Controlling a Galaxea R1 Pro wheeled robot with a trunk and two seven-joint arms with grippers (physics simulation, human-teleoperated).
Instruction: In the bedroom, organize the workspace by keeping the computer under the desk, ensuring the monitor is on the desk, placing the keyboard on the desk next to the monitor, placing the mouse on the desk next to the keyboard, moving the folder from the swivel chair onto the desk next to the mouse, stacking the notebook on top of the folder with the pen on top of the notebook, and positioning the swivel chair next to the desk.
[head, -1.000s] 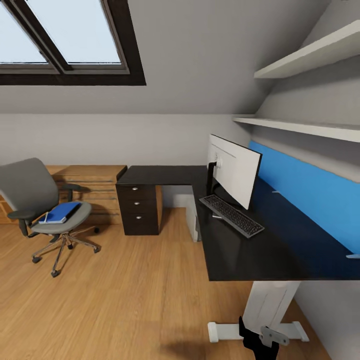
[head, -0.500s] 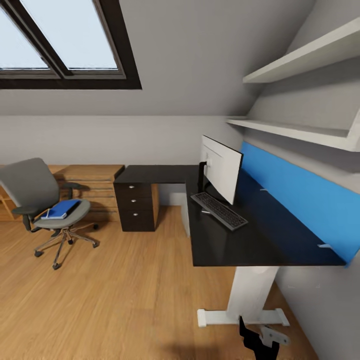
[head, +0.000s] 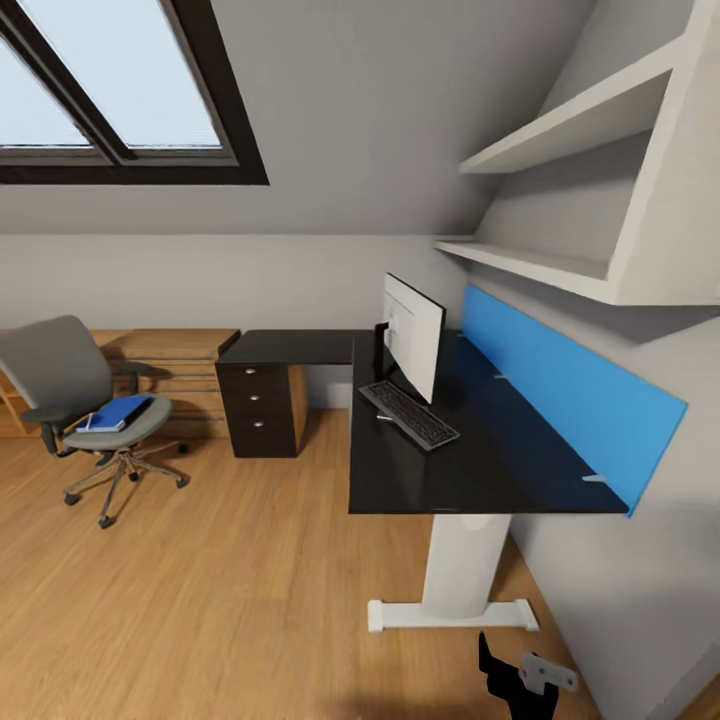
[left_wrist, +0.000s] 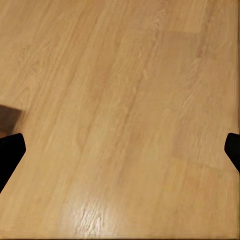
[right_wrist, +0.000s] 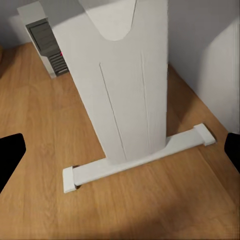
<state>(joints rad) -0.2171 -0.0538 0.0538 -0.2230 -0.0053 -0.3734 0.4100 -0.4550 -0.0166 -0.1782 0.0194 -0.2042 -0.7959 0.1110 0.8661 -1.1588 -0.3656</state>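
Both grippers wide open, holding nothing, right gripper (head: 515, 680) low at 5 o'clock. Desk (head: 480, 470) just beyond with keyboard (head: 408, 414) and monitor (head: 412, 335); folder (head: 118, 413) on swivel chair (head: 80, 400) far off at 9 o'clock

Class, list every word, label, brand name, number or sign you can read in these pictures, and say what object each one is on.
There are none to read.
The monitor shows its blank white back.
The keyboard keys are too small for any lettering to be made out.
The blue folder on the swivel chair bears no visible label.
The computer shows vents and a red spot, no legible text.
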